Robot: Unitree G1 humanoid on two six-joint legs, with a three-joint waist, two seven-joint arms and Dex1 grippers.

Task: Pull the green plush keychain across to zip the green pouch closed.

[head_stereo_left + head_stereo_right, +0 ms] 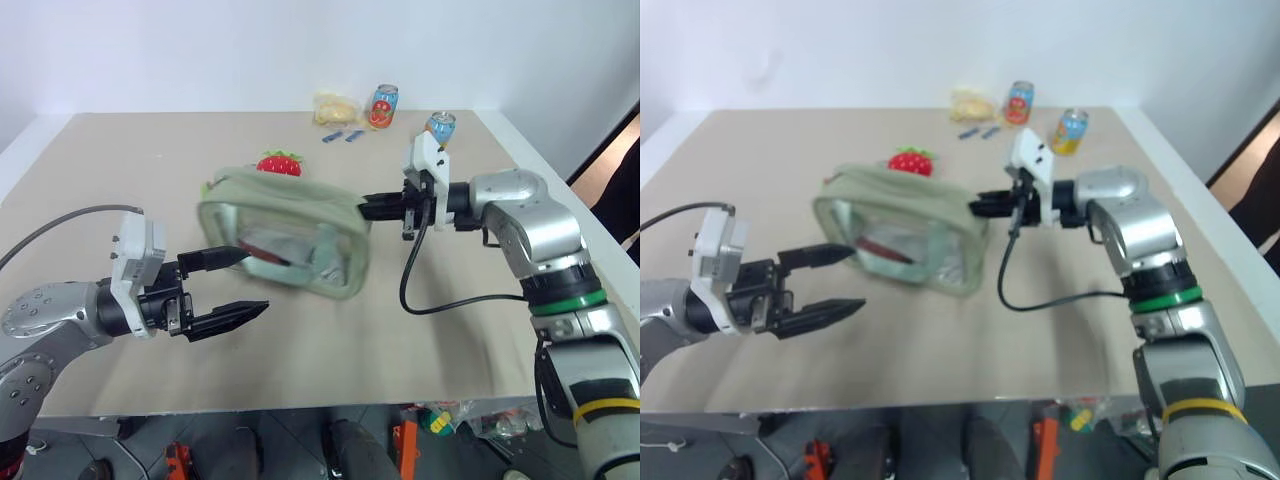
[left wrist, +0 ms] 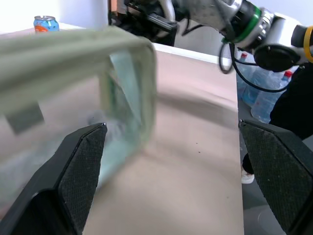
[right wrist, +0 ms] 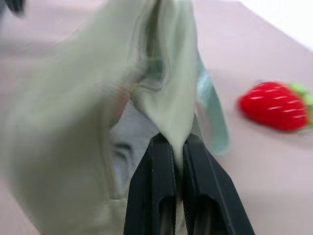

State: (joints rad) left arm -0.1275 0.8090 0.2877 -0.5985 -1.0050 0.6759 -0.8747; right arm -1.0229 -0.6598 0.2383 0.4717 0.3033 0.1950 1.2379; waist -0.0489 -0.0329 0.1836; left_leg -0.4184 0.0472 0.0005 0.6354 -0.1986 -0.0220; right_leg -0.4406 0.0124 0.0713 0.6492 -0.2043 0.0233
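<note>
Right claw (image 1: 368,207) clamped on a fold of fabric at the right end of the pouch (image 1: 285,236), black fingers (image 3: 154,186) pressed together with the sage-green cloth pinched between them. Pouch lifted and tilted above the middle of the surface (image 1: 120,160), clear window turned toward the near edge, red and pale contents dimly visible inside. Keychain not made out among the blurred fabric.

Left claw (image 1: 232,288) spread wide, holding nothing, pointing right at the pouch's left end; upper finger (image 1: 215,257) just at the pouch's near left corner, lower finger below it and apart.

Strawberry plush (image 1: 280,164) on the surface just beyond the pouch. Farther back, near the far edge: pale yellow packet (image 1: 335,108), two small blue items (image 1: 342,136), can (image 1: 382,106). Second can (image 1: 440,126) farther right, behind the right claw.
</note>
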